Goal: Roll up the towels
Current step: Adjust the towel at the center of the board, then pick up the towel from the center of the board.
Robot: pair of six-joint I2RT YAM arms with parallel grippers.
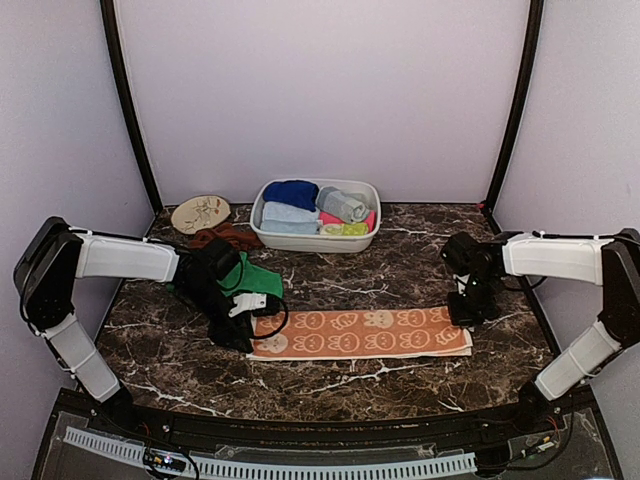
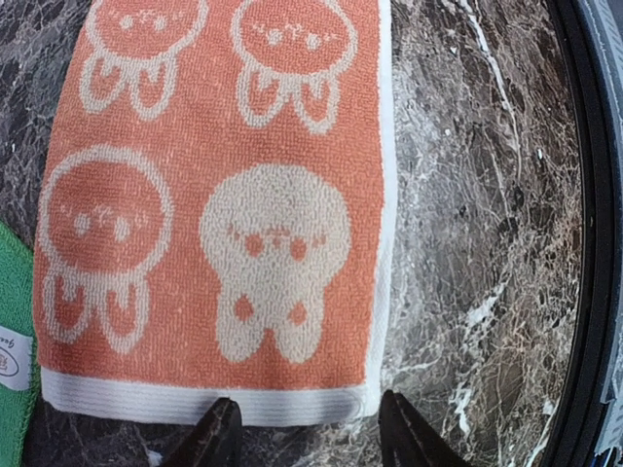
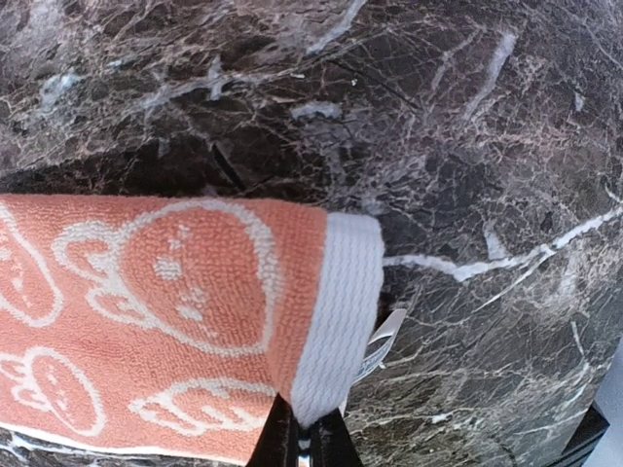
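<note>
Towel (image 1: 360, 333) orange, cream prints | right hand (image 3: 304, 440) clamped on hem | left hand (image 2: 310, 436) apart

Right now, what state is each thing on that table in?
orange towel, flat, unrolled, right end pinched.
green towel, crumpled, unrolled.
rust-brown towel, bunched, unrolled.
basin, holds rolled towels.
left gripper, open at the orange towel's left end.
right gripper, shut on the orange towel's hem.

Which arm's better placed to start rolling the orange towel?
Right, probably. The right gripper is shut on the orange towel at its white end hem, which is lifted and curling over. The left gripper stands open just off the other end, holding nothing.
</note>
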